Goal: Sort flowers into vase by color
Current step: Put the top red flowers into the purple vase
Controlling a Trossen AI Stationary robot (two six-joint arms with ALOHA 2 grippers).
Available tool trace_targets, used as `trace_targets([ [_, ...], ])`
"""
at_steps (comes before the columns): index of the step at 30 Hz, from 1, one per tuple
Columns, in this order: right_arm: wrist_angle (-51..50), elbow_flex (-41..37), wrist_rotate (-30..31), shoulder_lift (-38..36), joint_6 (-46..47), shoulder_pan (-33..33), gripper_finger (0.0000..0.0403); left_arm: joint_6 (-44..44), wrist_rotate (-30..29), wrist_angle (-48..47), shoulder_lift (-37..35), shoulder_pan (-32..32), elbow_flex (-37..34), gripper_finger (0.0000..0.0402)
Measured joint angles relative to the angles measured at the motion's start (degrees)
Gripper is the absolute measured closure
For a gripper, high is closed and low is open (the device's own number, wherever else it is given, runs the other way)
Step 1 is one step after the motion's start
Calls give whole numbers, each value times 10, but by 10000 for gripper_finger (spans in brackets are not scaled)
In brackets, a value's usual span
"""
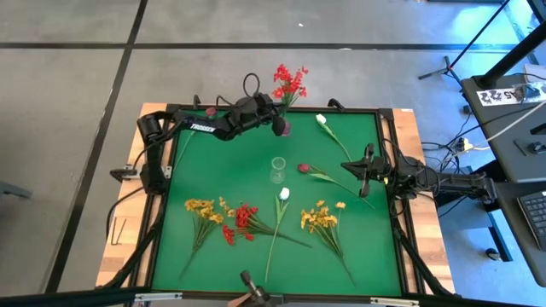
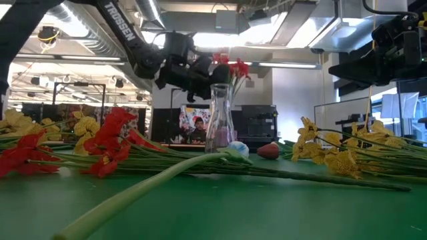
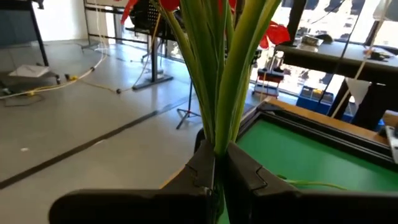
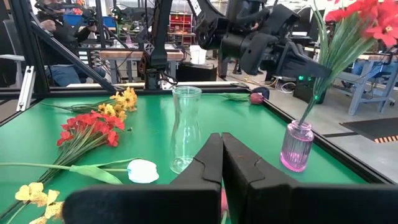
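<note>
A red blossom spray [image 4: 360,25] stands tilted, its stem ends in a small pink vase [image 4: 296,146] near the table's far edge. My left gripper [image 4: 314,76] is shut on its stems, above the vase. A clear vase [image 1: 276,169] stands at the table's middle. Lying flat on the green mat are two yellow sprays [image 1: 203,210] [image 1: 320,217], a red spray [image 1: 241,222], two white tulips [image 1: 284,194] [image 1: 322,119] and a dark pink bud [image 1: 302,168]. My right gripper [image 1: 354,166] waits shut at the table's right side, holding nothing. My left gripper pinches the red spray's bundled green stems [image 3: 219,140] between its two fingers, partway up between the vase mouth and the blossoms. The fingers come roughly level from the table's left and lie across the stems. The spray leans toward the far edge, its lower ends inside the pink vase's mouth [image 4: 303,123].
Another dark pink bud [image 1: 211,111] lies by the far edge under the left arm. A black frame [image 1: 388,153] rims the green mat. The mat's bare stretches lie left of the clear vase and along the near edge.
</note>
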Motion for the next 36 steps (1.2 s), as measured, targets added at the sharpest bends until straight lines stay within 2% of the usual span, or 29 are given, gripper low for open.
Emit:
trace_targets([
  [6, 0, 0, 0, 0, 0, 0, 402, 11, -13, -66, -43, 1, -3, 395],
  [8, 0, 0, 0, 0, 0, 0, 402, 11, -17, -60, -51, 3, -20, 395],
  [17, 0, 0, 0, 0, 0, 0, 402, -14, -35, 73, -106, 3, -168, 395],
  [21, 0, 0, 0, 0, 0, 0, 402, -24, -36, 116, -121, 3, -210, 395],
  [25, 0, 0, 0, 0, 0, 0, 402, -25, -35, 114, -122, 3, -215, 392],
  [36, 0, 0, 0, 0, 0, 0, 402, -24, -28, 82, -121, 3, -215, 339],
])
